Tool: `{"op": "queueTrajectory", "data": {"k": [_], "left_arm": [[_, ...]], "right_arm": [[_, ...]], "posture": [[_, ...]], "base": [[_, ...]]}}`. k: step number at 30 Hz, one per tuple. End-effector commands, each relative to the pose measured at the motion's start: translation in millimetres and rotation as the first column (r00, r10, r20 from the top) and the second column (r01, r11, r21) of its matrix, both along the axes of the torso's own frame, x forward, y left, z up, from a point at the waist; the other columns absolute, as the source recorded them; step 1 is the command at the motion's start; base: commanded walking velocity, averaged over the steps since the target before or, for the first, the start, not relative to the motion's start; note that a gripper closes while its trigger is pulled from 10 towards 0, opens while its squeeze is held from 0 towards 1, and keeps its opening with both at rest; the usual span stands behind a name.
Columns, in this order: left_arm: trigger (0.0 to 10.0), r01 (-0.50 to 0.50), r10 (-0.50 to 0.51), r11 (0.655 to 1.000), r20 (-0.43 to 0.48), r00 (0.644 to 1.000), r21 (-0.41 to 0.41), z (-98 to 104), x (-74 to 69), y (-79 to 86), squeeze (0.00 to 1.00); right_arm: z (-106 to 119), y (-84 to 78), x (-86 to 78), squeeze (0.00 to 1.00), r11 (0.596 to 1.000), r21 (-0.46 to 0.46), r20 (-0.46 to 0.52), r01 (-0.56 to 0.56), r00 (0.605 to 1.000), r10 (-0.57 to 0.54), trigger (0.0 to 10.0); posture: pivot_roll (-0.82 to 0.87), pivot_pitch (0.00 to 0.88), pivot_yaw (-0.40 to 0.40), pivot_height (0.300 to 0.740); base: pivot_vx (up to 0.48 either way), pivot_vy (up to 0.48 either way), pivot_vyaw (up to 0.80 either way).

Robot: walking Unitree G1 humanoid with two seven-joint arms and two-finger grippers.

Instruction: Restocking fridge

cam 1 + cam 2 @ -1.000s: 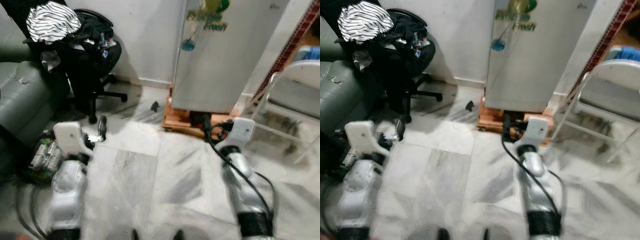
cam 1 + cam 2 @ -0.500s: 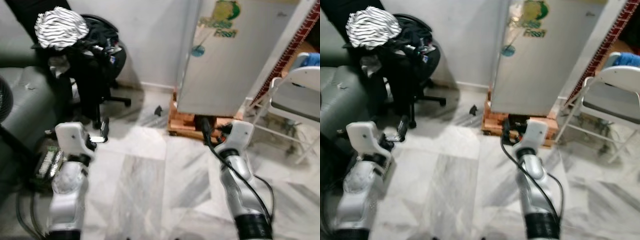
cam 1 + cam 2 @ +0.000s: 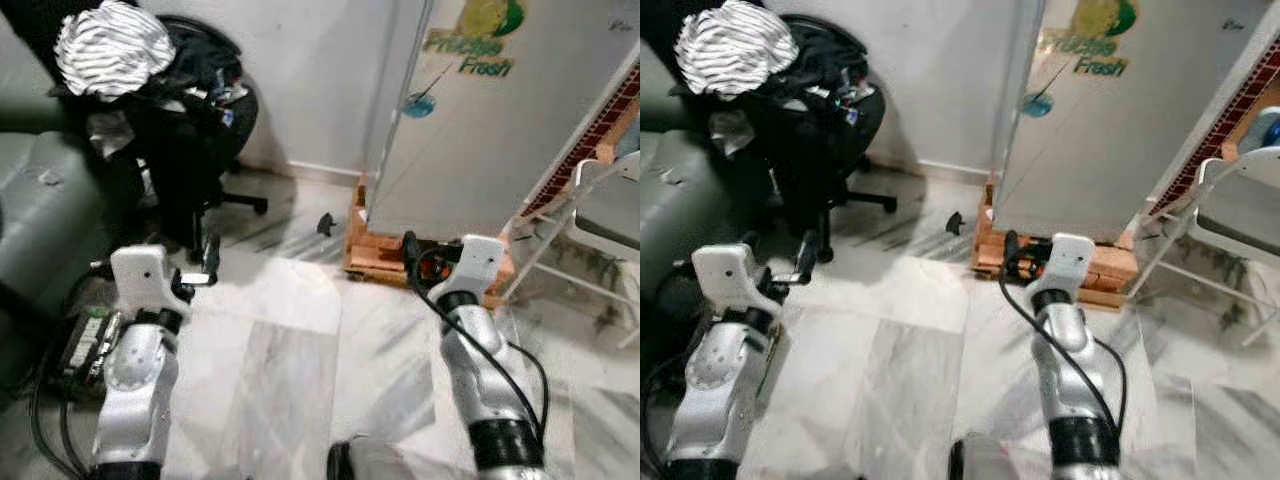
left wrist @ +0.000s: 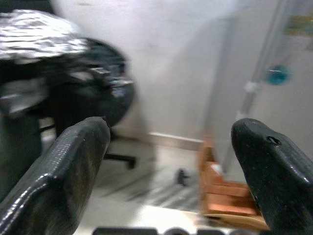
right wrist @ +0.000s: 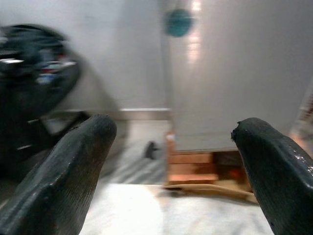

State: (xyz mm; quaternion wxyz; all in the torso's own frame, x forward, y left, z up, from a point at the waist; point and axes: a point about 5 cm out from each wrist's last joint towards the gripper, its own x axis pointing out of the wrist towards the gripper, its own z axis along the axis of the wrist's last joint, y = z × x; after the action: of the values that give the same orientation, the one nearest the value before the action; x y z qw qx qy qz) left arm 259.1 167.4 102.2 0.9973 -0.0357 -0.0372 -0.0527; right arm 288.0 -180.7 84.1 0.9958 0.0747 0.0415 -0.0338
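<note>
Ahead of both grippers, closed fridge (image 3: 500, 120) on wooden pallet (image 3: 375, 255), left gripper (image 4: 171, 161) spread apart, right gripper (image 5: 171, 161) likewise, empty

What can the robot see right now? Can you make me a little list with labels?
Fridge: silver fridge, door shut, on a wooden stand
Sticker: "Fresh" label on the fridge
Left gripper: open, holding nothing
Right gripper: open, holding nothing
Left of fridge: black office chair piled with clothes
Right of fridge: white folding chair
Floor: white marble tiles
</note>
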Motion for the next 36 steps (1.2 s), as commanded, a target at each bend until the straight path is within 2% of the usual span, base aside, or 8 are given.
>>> {"op": "queueTrajectory", "data": {"k": [1, 9, 14, 24, 36], "left_arm": [[10.0, -0.032, 0.032, 0.999, 0.009, 0.999, 0.028, 2.5, 0.5, 12.4, 0.00], [10.0, -0.050, 0.050, 0.999, -0.027, 0.998, 0.021, -5.1, -3.1, 13.2, 0.00], [10.0, -0.047, 0.047, 0.999, -0.054, 0.997, 0.010, -12.2, -8.5, 10.2, 0.00], [10.0, -0.045, 0.045, 0.999, -0.043, 0.998, 0.005, -9.6, -3.9, 8.9, 0.00], [10.0, -0.040, 0.040, 0.999, -0.067, 0.997, 0.002, -12.2, -2.6, 7.1, 0.00]], "right_arm": [[5.6, 6.9, 2.7, 0.00, 1.000, 0.004, 0.020, -0.010, 1.000, 0.010, 10.0], [1.8, 9.6, 0.3, 0.00, 1.000, 0.005, 0.009, -0.014, 1.000, 0.014, 10.0], [-3.1, 3.6, -0.1, 0.00, 1.000, -0.005, -0.013, 0.005, 1.000, -0.005, 10.0], [1.5, 2.4, 4.8, 0.00, 1.000, -0.012, -0.001, 0.012, 1.000, -0.012, 10.0], [2.4, 2.7, 6.7, 0.00, 1.000, -0.014, -0.001, 0.009, 1.000, -0.009, 10.0]], "posture": [[-0.02, 0.070, -0.025, 0.740], [-0.02, 0.062, -0.024, 0.740], [-0.02, 0.044, -0.025, 0.740], [-0.03, 0.048, -0.030, 0.740], [-0.03, 0.061, -0.034, 0.740]], "base": [[0.442, 0.000, 0.00], [0.442, 0.000, 0.00], [0.438, 0.000, 0.00], [0.430, 0.000, -0.52], [0.307, 0.362, -0.57]]}}
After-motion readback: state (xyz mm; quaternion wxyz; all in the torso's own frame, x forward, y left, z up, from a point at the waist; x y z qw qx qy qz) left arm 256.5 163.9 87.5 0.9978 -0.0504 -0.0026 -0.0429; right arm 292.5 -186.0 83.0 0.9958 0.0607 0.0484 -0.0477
